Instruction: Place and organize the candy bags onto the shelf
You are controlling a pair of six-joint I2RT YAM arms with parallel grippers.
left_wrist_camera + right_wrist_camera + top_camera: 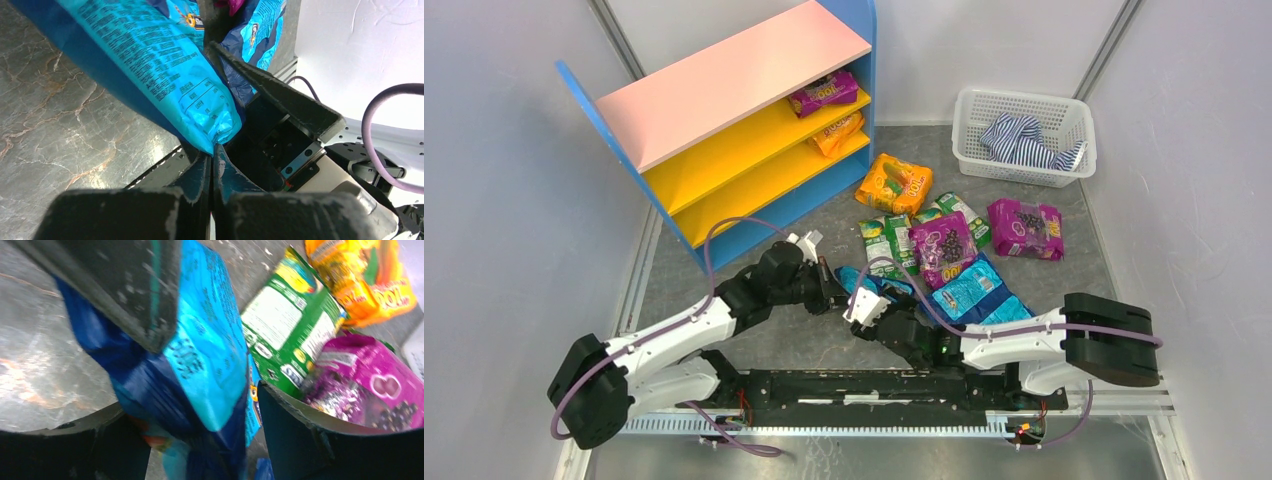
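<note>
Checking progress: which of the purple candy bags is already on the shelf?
The purple bag on the shelf's upper yellow board; the other two purple bags lie on the table.

Both are the same build: the left arm (674, 335) and right arm (1014, 345) have glossy white link shells with chunky black joint housings. A lilac cable (709, 262) loops loosely along each. The left end effector (212, 162) has matte black fingers (125, 210), scuffed whitish along the edges. Black base rail (854, 385), little red wires (744, 408) poking out.
</note>
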